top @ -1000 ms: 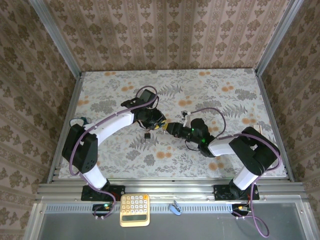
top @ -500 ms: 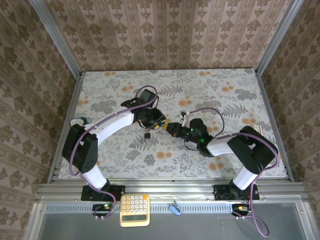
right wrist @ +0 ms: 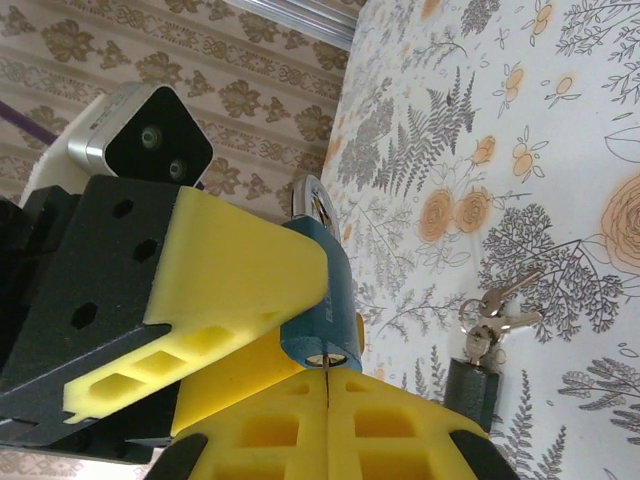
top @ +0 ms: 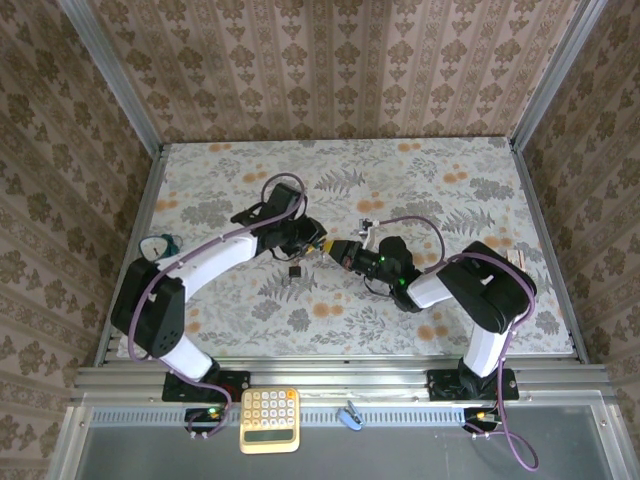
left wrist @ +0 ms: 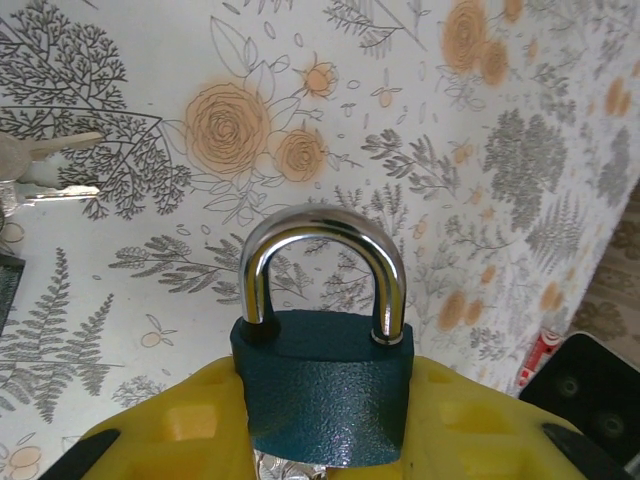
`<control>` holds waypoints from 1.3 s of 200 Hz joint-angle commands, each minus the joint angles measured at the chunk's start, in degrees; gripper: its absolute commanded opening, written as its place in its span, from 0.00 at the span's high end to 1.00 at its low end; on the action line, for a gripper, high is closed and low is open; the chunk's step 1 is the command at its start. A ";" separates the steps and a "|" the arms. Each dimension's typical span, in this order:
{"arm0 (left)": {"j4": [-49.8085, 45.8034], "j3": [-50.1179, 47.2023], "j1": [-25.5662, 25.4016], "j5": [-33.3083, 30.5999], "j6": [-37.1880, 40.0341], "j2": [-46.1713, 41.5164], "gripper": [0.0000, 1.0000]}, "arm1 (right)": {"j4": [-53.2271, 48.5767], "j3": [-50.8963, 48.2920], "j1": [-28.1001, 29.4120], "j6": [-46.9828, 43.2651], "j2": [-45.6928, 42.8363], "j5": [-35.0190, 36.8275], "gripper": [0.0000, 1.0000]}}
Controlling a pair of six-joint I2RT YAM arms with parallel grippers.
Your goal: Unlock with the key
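The padlock (right wrist: 318, 290) is clamped in my left hand (top: 312, 243), held above the worktop (right wrist: 560, 150) with its keyhole facing my right hand (right wrist: 327, 430), which is closed tight on the key (right wrist: 327, 376). The blade is already in the keyhole. I judge the thing now is to keep blade and slot in line, then twist without letting the left grip slip. Spare keys (right wrist: 495, 318) lie on the flowered worktop below. Patterned wallpaper (top: 340, 70) closes the booth, and a calculator (top: 269, 420) sits on the near ledge.
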 commanded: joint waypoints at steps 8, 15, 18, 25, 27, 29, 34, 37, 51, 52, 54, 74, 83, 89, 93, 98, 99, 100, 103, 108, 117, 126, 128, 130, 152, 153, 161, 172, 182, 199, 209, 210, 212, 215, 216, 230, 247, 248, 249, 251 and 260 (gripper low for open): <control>11.27 -2.18 -0.19 8.17 -1.44 -4.20 0.79 | 3.13 1.06 -0.74 4.56 1.55 -1.57 1.00; 14.22 -3.09 0.00 9.07 -1.66 -4.60 0.79 | 4.30 1.04 -0.99 5.94 2.01 -2.27 1.00; 15.24 -3.49 0.07 9.46 -1.81 -4.86 0.79 | 4.45 1.01 -1.03 6.38 2.12 -2.53 1.00; 17.53 -4.23 0.26 10.11 -1.99 -5.40 0.79 | 4.52 1.25 -1.19 7.35 2.30 -3.14 1.00; 18.40 -4.40 0.31 10.30 -1.93 -5.50 0.79 | 4.58 1.28 -1.25 7.48 2.34 -3.25 1.00; 19.05 -4.58 0.35 10.43 -1.87 -5.64 0.79 | 4.53 1.31 -1.31 7.62 2.29 -3.39 1.00; 20.08 -4.86 0.44 10.71 -1.82 -6.02 0.79 | 4.58 1.32 -1.36 8.02 2.27 -3.64 1.00; 20.49 -5.04 0.45 10.94 -1.82 -6.24 0.79 | 4.52 1.39 -1.36 8.13 2.27 -3.81 1.00; 23.67 -5.96 0.58 12.06 -1.56 -7.27 0.79 | 4.57 1.55 -1.44 9.05 2.07 -4.47 1.00; 23.83 -6.06 0.60 12.10 -1.56 -7.32 0.79 | 4.59 1.56 -1.44 9.12 2.08 -4.46 1.00; 24.21 -6.18 0.62 12.25 -1.56 -7.41 0.79 | 4.53 1.58 -1.45 9.24 2.09 -4.55 1.00; 28.88 -7.65 0.78 13.72 -2.18 -8.70 0.79 | 5.01 1.58 -1.62 10.70 2.02 -4.68 1.00; 31.44 -8.42 0.87 14.43 -2.37 -9.11 0.80 | 4.99 1.65 -1.71 11.19 1.91 -4.79 1.00; 32.68 -8.92 0.99 14.77 -2.71 -9.35 0.80 | 5.03 1.67 -1.71 11.36 1.76 -4.98 1.00; 33.88 -9.35 1.07 15.02 -2.92 -9.55 0.80 | 5.06 1.67 -1.71 11.58 1.68 -5.14 1.00; 35.06 -9.77 1.09 15.34 -3.21 -9.78 0.80 | 5.08 1.67 -1.71 11.85 1.66 -5.09 1.00; 35.28 -9.81 1.07 15.37 -3.26 -9.81 0.80 | 5.10 1.67 -1.71 11.88 1.66 -5.08 1.00; 35.48 -9.87 1.11 15.43 -3.29 -9.87 0.80 | 5.03 1.67 -1.71 11.95 1.61 -5.08 1.00; 35.91 -10.08 1.20 15.56 -3.43 -10.03 0.80 | 5.00 1.60 -1.71 12.19 1.54 -5.23 1.00; 37.06 -10.48 1.15 15.66 -3.66 -10.25 0.80 | 5.06 1.55 -1.78 12.69 1.50 -5.17 1.00; 38.77 -11.12 1.28 16.05 -3.94 -10.69 0.80 | 5.22 1.57 -1.88 13.73 1.63 -5.46 1.00; 39.86 -11.64 1.37 16.16 -4.15 -11.14 0.80 | 5.26 1.58 -1.94 14.64 1.65 -5.52 1.00; 40.17 -11.79 1.34 16.18 -4.18 -11.20 0.80 | 5.25 1.62 -1.97 14.82 1.65 -5.58 1.00; 40.43 -11.92 1.40 16.23 -4.26 -11.28 0.80 | 5.31 1.66 -1.97 15.00 1.65 -5.67 1.00; 40.84 -12.65 1.70 16.38 -4.56 -12.01 0.79 | 4.95 1.63 -1.98 15.22 1.08 -5.83 1.00; 40.77 -12.66 1.69 16.33 -4.60 -12.03 0.79 | 4.90 1.65 -1.98 15.19 1.10 -5.80 1.00; 38.85 -12.50 1.83 15.86 -4.38 -12.41 0.79 | 4.49 1.41 -2.06 14.67 0.83 -5.67 1.00; 35.50 -11.97 2.02 14.99 -3.50 -12.78 0.78 | 2.71 1.07 -2.15 13.29 -0.05 -5.62 0.98; 31.16 -11.21 2.19 13.98 -2.76 -12.92 0.78 | 0.56 0.71 -2.34 11.42 -1.11 -5.43 0.90; 25.54 -10.49 2.47 12.24 -2.58 -13.01 0.76 | -5.77 0.31 -2.50 6.75 -3.99 -5.52 0.80; 22.68 -10.10 2.80 11.57 -2.69 -12.77 0.76 | -11.61 0.44 -2.53 2.92 -6.60 -5.31 0.74; 22.19 -10.06 2.85 11.47 -2.69 -12.75 0.76 | -12.34 0.48 -2.51 2.54 -6.87 -5.24 0.73; 21.45 -9.92 2.89 11.30 -2.72 -12.70 0.76 | -13.52 0.47 -2.51 1.73 -7.47 -5.14 0.72; 20.40 -9.81 3.03 11.09 -2.77 -12.59 0.75 | -15.17 0.53 -2.43 0.64 -8.22 -4.95 0.71; 20.08 -9.74 3.06 11.00 -2.78 -12.58 0.75 | -15.74 0.57 -2.47 0.17 -8.56 -4.88 0.70; 15.31 -8.42 3.34 10.29 -2.05 -11.80 0.75 | -24.74 0.76 -2.34 -6.13 -13.01 -3.97 0.67; 9.67 -6.83 3.52 9.03 -0.84 -10.77 0.75 | -39.21 1.95 -1.36 -15.51 -19.70 -0.68 0.62; 9.45 -6.80 3.52 8.87 -0.85 -10.74 0.75 | -39.59 1.99 -1.32 -16.03 -20.10 -0.42 0.62; 9.20 -6.70 3.48 8.80 -0.76 -10.73 0.75 | -40.43 2.05 -1.25 -16.52 -20.43 -0.15 0.62; 8.67 -6.58 3.51 8.63 -0.65 -10.66 0.75 | -41.84 2.07 -1.16 -17.47 -21.18 0.31 0.61; 7.66 -6.26 3.52 8.05 -0.37 -10.30 0.75 | -46.27 1.98 -0.75 -21.16 -24.62 2.11 0.60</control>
